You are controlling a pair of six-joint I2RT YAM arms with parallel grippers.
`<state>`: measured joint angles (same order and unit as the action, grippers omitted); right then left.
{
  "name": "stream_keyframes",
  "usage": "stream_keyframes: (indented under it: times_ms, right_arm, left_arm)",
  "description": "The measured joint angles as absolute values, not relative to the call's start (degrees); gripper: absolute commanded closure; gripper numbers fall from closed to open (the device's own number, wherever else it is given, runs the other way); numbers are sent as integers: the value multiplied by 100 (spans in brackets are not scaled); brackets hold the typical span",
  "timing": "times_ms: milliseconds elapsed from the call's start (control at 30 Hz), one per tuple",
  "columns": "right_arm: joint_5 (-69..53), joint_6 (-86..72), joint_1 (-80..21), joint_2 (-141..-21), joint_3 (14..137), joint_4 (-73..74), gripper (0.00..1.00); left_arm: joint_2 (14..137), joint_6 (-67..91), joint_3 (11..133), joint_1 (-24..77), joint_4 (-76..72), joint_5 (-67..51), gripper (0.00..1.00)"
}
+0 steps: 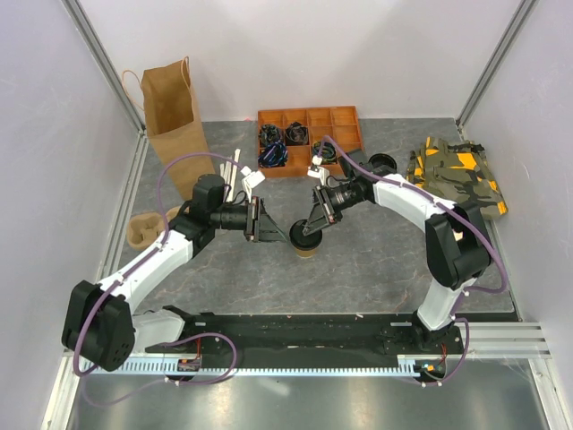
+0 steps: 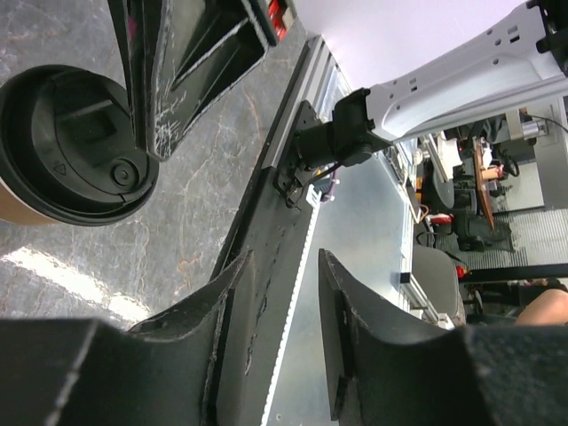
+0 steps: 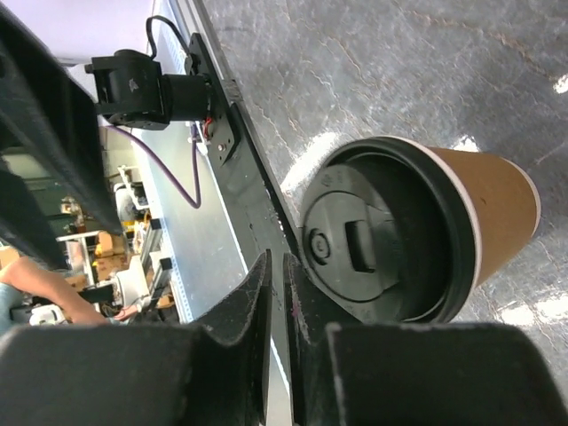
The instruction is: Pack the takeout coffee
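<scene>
Lidded takeout coffee (image 1: 306, 244) stands beside right gripper (image 1: 315, 226).

Grey marble-look table (image 1: 376, 260) carries lidded cup (image 1: 307, 245) (upright), paper bag (image 1: 172, 112), orange tray (image 1: 345, 125).

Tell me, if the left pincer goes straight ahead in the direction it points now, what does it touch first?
Most likely the right pincer. The left pincer points right across the table toward the lidded coffee cup, and the right pincer's finger stands over the lid in that line. Depth is unclear.
</scene>
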<state>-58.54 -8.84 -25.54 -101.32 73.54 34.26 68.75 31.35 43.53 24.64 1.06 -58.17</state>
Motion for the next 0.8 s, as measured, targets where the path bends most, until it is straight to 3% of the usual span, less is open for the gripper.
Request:
stream_keyframes:
  times_ms: [300, 800]
  right_arm:
    - [-6257, -987, -2449, -10543, 6976, 3105, 89]
    - [-6698, -1063, -2338, -10787, 6949, 3037, 90]
  left_arm:
    - [6897, 3118, 4357, 2534, 161, -5452, 69]
    - [7618, 742, 6211, 3846, 2499, -2482, 77]
